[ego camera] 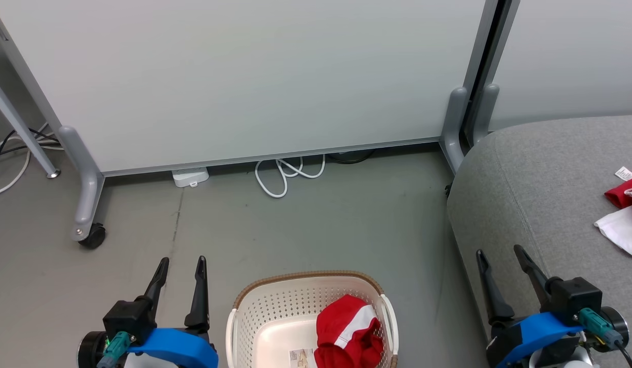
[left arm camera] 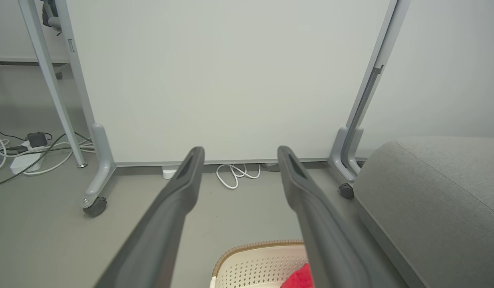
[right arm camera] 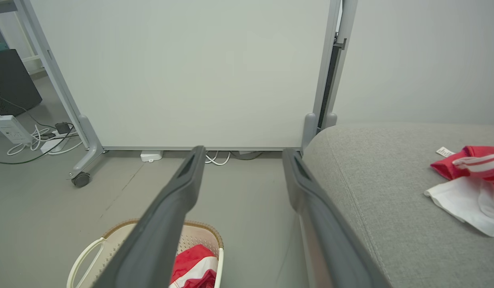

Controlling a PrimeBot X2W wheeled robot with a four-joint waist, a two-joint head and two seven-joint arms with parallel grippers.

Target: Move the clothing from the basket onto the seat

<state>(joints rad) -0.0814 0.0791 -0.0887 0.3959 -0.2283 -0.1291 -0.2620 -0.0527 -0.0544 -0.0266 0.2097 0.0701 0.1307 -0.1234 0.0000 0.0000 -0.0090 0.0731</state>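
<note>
A wide pale partition panel (ego camera: pixel 254 76) stands on the grey floor (ego camera: pixel 306 230), its left foot ending in a black caster (ego camera: pixel 92 236). A second panel (ego camera: pixel 571 56) joins it at the right. Under the first panel's bottom edge lie a small white box (ego camera: pixel 190 177) and a looped white cable (ego camera: pixel 283 176). Off at the left, a slanted metal leg (ego camera: pixel 19 130) stands among a tangle of cords (left arm camera: pixel 57 160), near a white power strip (right arm camera: pixel 7 129).

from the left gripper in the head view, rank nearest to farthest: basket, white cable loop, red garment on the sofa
1. basket: on the floor, just right of the left gripper.
2. white cable loop: farther ahead on the floor.
3. red garment: far right, lying on the sofa.
</note>
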